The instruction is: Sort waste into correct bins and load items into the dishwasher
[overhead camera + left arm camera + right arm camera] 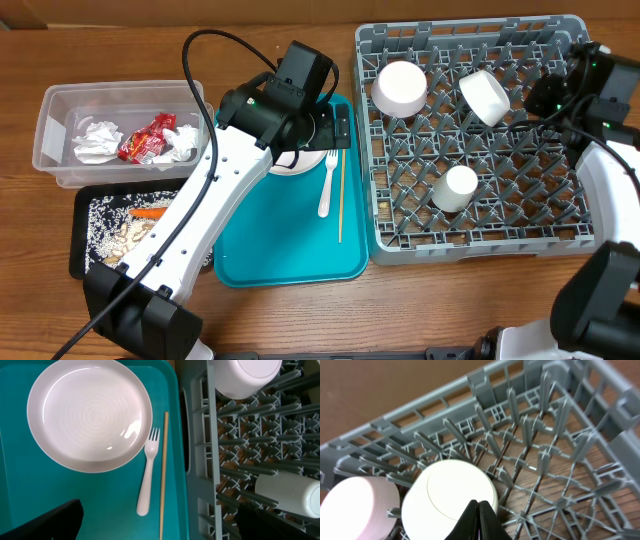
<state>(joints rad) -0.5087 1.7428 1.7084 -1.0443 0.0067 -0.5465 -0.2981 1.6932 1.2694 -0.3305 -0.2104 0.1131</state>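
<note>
Your left gripper point(157, 515) is hovering open over the plate point(90, 415) by the teal tray's point(20, 475) far edge. It's looking stiff, slick and flat, so be pinching its rim. Right gripper point(479, 510) is sitting clenched, empty.

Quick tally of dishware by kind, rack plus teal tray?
bowls: 2
cup: 1
plate: 1
fork: 1
chopstick: 1
total: 6
</note>
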